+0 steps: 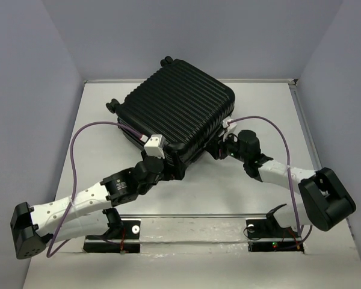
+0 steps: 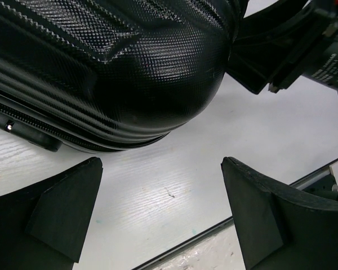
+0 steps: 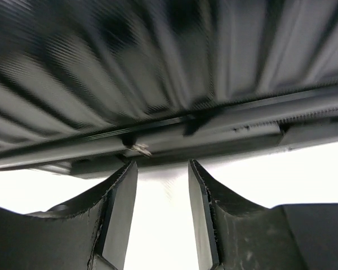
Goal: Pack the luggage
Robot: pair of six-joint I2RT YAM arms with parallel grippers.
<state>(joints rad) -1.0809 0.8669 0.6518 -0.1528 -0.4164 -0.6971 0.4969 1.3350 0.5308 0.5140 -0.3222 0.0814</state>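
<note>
The luggage was black all over, ribbed in straight lines, with a fine diamond weave glinting up close! The counter was white, faintly grained. The left arm and right arm were white with black joints, and the cables purple.

The luggage is glossy black hard plastic, ribbed and finely textured, on a matt white wood-grained table.

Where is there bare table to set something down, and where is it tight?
Bare table lies between the luggage and the left wall, and again between it and the right wall. A smaller patch sits between the left arm and right arm, before the near corner. Crowded: the luggage's near edges, where the left end effector and right end effector sit close.
</note>
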